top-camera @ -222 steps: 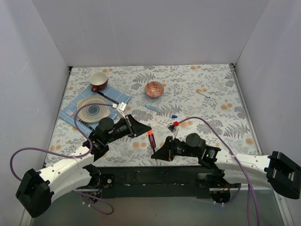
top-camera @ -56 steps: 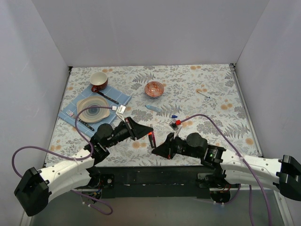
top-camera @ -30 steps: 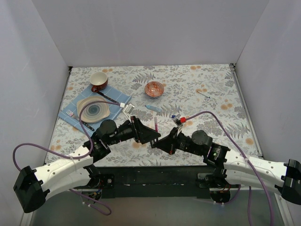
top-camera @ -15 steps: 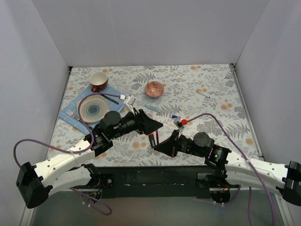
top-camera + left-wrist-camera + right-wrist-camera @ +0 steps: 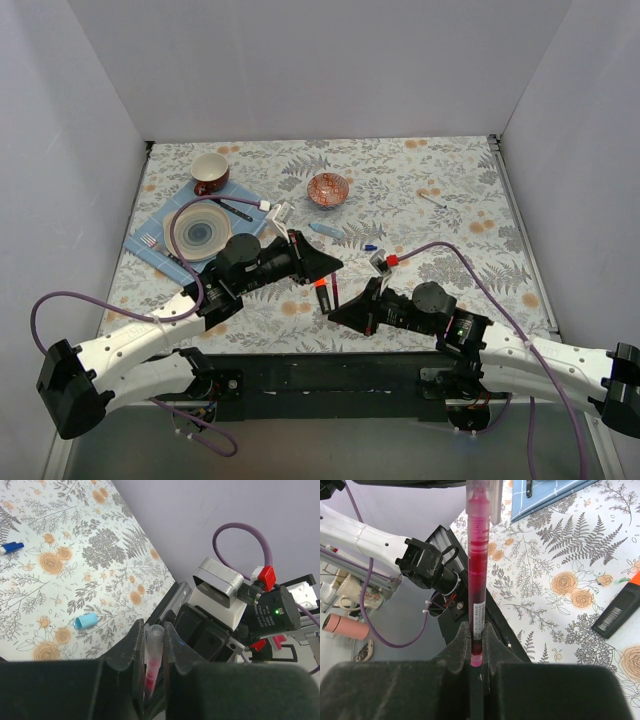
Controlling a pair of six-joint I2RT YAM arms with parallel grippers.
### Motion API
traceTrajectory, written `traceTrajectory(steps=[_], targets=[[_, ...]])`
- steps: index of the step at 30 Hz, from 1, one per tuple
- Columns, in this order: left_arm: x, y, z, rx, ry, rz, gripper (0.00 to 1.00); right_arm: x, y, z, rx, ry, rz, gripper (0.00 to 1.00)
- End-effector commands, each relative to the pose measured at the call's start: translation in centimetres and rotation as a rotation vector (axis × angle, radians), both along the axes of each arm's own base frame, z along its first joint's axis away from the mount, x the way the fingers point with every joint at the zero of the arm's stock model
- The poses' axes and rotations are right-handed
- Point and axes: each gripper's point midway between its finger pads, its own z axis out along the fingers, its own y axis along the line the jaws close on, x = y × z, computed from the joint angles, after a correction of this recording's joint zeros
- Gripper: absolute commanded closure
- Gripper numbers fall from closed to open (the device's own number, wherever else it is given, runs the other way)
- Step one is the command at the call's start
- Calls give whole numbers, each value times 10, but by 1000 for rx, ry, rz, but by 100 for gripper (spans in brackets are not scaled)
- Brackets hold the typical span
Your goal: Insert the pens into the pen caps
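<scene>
Pen (image 5: 479, 570) clamped in right jaws, cap (image 5: 153, 635) in left

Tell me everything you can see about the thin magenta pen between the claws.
The magenta pen is thin, its clear plastic barrel filled with pink-red ink, with a small printed label near one end. It is held above the table. The right claw grips the labelled end; the left claw is closed on the other end, which looks clear-capped.

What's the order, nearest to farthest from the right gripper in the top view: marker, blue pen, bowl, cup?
1. Black marker, beside the right gripper.
2. Light blue pen, mid-table.
3. Patterned bowl, behind the pen.
4. Brown cup, far left.
</scene>
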Motion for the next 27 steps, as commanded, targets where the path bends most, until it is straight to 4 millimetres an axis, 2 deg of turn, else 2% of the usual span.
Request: traceTrajectory(steps=[1, 2, 4, 5, 8, 9, 12, 14, 15, 17, 21, 22, 25, 27], targets=[[-17, -4, 5, -64, 23, -84, 100, 17, -3, 34, 57, -55, -90, 99], [-24, -6, 0, -79, 48, -120, 100, 21, -2, 54, 87, -84, -107, 99], [-30, -9, -12, -105, 111, -148, 100, 35, -5, 69, 77, -141, -171, 99], [-35, -9, -15, -109, 125, -172, 100, 40, -6, 88, 87, -168, -188, 99], [-40, -9, -27, -111, 146, -175, 100, 56, -7, 101, 54, -204, -245, 99], [-41, -8, -32, -109, 154, -174, 100, 62, -8, 114, 68, -217, -265, 99], [-45, -8, -31, -137, 146, -182, 100, 81, -14, 126, 56, -226, -331, 99], [-47, -10, -38, -132, 161, -188, 100, 89, -16, 132, 67, -219, -339, 99], [-51, -13, -39, -131, 163, -199, 100, 101, -20, 136, 77, -217, -366, 99], [-52, -16, -50, -114, 180, -192, 100, 105, -19, 143, 96, -221, -345, 99], [-55, -21, -76, -64, 201, -156, 100, 126, -26, 158, 102, -243, -390, 99], [-53, -21, -79, -57, 201, -141, 100, 125, -24, 167, 114, -254, -366, 99], [-56, -25, -89, -38, 201, -145, 100, 134, -23, 172, 113, -261, -371, 99], [-59, -29, -90, -49, 196, -159, 100, 142, -23, 175, 111, -264, -383, 99]])
